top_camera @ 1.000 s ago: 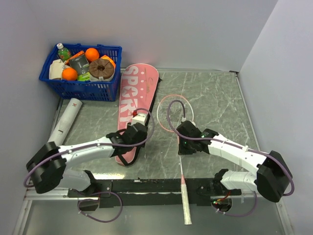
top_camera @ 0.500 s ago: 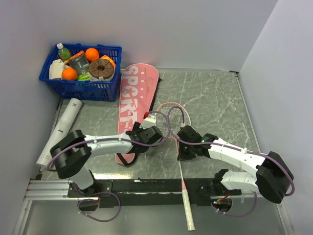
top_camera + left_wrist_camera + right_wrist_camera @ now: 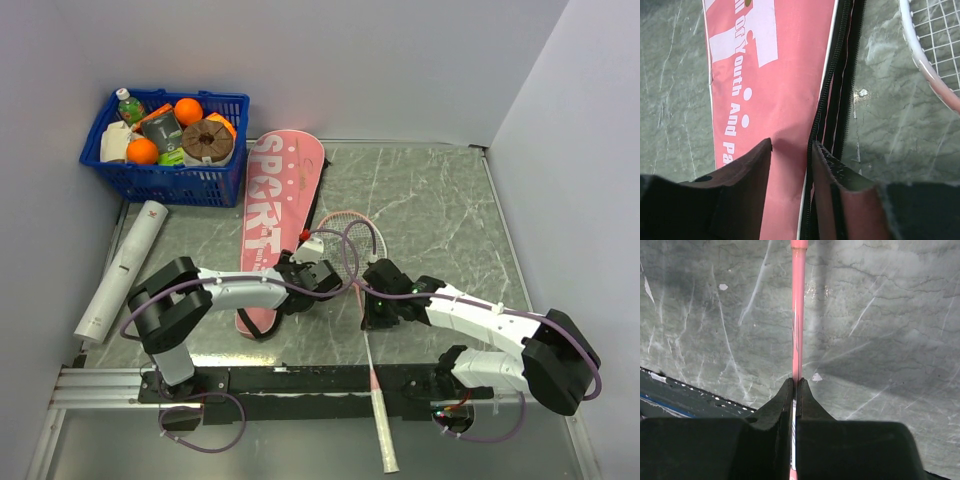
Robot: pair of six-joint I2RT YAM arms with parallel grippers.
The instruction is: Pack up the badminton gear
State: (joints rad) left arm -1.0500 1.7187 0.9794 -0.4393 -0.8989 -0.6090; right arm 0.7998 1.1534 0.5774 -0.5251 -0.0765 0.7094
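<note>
The pink "SPORT" racket bag (image 3: 272,195) lies lengthwise left of centre, its zip open along the right edge. My left gripper (image 3: 312,272) hangs over the bag's lower right edge. In the left wrist view (image 3: 791,145) its jaws stand apart, one finger over the pink fabric (image 3: 770,75) and one at the zip. My right gripper (image 3: 378,305) is shut on the pink shaft of a racket (image 3: 369,350), also seen in the right wrist view (image 3: 795,382). The racket head (image 3: 920,55) lies just right of the bag. A white tube (image 3: 125,268) lies at the left. No shuttlecocks or second racket are in view.
A blue basket (image 3: 160,182) of groceries stands at the back left corner, touching the bag's top. A black rail (image 3: 300,380) runs along the near edge, and the racket handle (image 3: 383,440) crosses it. Walls close in the left, back and right sides.
My left gripper has turned, staying over the bag's zip edge. The racket, held by my right gripper, has tilted slightly left, its head nearer the bag.
</note>
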